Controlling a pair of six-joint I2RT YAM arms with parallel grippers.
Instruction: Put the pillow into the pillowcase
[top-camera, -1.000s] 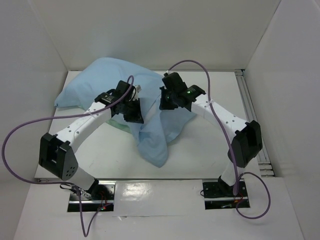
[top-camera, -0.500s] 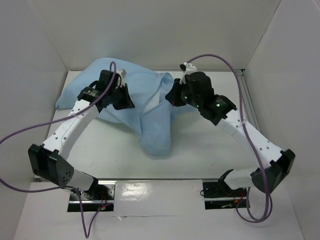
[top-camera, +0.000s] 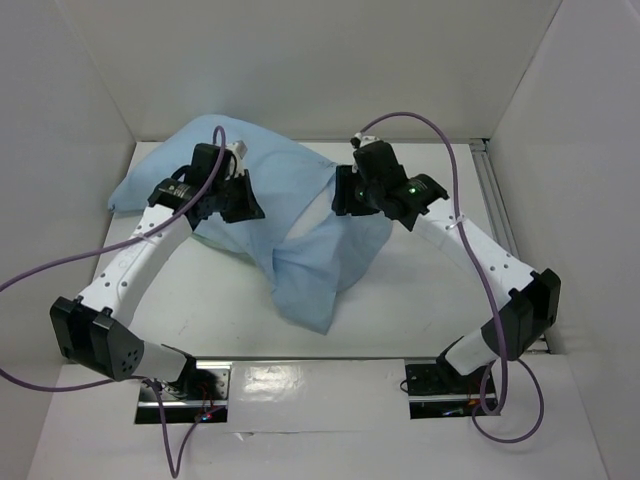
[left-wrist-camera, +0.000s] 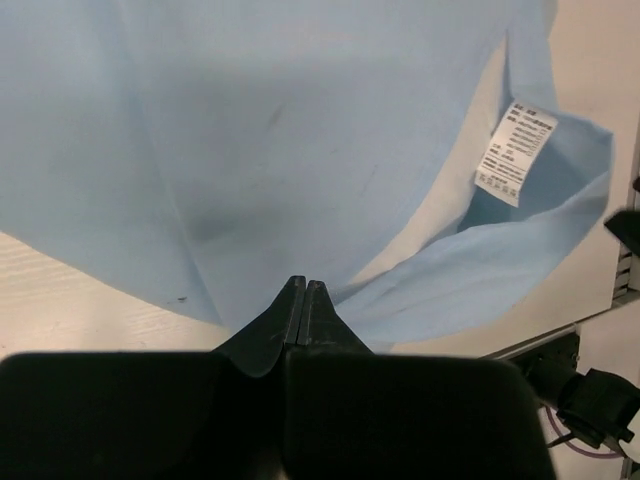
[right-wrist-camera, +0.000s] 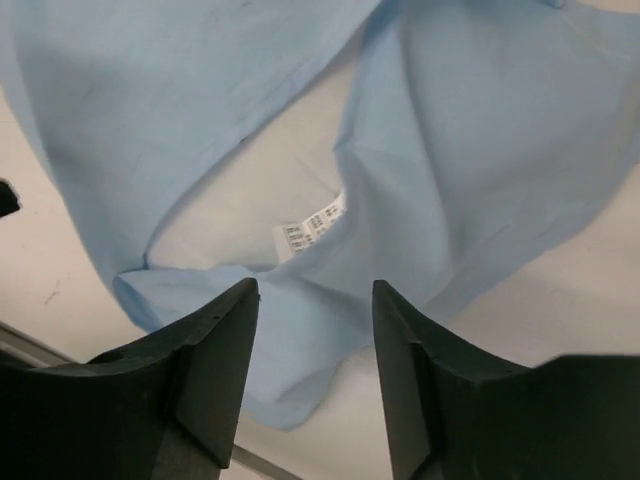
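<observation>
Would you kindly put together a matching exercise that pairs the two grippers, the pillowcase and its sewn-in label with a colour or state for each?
Things:
1. left gripper
2. right gripper
3. pillowcase
4. label

Colour or state:
A. white with small print
B. jaws apart
C. pale blue
D. jaws shut together

Pairs: 1-D, 2-B, 3-C, 4-A.

A robotics lab cell: white panel walls (top-camera: 300, 60) box in a white table (top-camera: 400, 300) (on three sides), and purple cables (top-camera: 420, 118) loop from arms (top-camera: 130, 265) bolted to metal plates (top-camera: 300, 380).
</observation>
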